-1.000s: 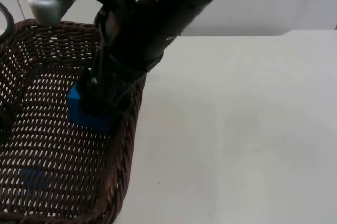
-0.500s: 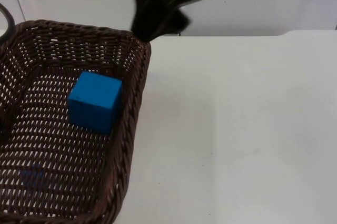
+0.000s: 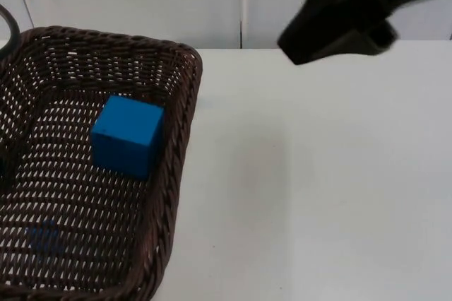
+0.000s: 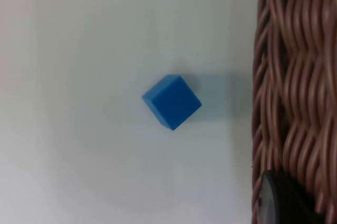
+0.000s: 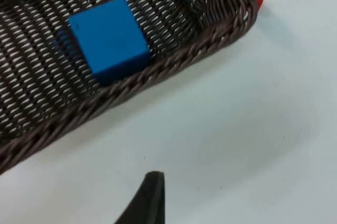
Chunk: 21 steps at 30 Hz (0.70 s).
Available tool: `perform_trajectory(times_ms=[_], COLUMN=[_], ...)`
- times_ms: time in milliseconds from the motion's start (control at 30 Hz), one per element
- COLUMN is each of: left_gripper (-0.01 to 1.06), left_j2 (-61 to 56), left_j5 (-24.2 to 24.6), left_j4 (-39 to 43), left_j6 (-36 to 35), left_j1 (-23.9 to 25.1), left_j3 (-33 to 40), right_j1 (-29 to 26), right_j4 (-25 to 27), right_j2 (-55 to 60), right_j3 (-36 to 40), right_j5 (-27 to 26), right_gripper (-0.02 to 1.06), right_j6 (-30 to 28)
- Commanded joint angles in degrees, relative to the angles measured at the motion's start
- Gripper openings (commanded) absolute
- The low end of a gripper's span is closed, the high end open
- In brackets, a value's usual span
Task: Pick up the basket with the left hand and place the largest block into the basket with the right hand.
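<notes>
The right gripper (image 3: 332, 32) hangs above the table (image 3: 318, 195) at about one o'clock in the top view, holding nothing; its finger spread cannot be told. The large blue block (image 3: 127, 136) lies in the brown wicker basket (image 3: 173, 174), toward nine o'clock, well apart from it. A small blue block (image 4: 171, 101) sits on the table beside the basket wall.
</notes>
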Motion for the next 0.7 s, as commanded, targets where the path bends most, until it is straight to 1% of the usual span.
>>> perform_trajectory(times_ms=[0, 100, 300, 500, 667], left_gripper=[0.00, 0.00, 0.00, 0.00, 0.00], left_j2=[-0.4, -0.4, -0.4, -0.4, -0.4], left_j5=[-0.2, -0.2, -0.3, 1.8, -1.7], left_j4=[-2.6, -3.1, -3.8, -5.4, -7.0], left_j6=[-0.2, -0.2, -0.2, 0.4, 0.5], left_j1=[0.1, 0.1, 0.1, 0.0, -2.9], left_j3=[0.1, 0.1, 0.1, 0.1, 0.1], right_j1=[-0.2, -0.2, -0.2, -0.2, -0.2], right_j4=[0.0, 0.0, 0.1, 0.1, 0.4], right_j2=[-2.7, -4.4, -5.7, -5.7, -5.7], right_j3=[1.6, 2.8, 2.9, 2.9, 2.9], right_j5=[-0.9, -1.1, -1.8, -1.8, -2.7], right_gripper=[0.90, 0.90, 0.90, 0.90, 0.90], right_j6=[0.6, 0.9, 1.5, 1.5, 1.5])
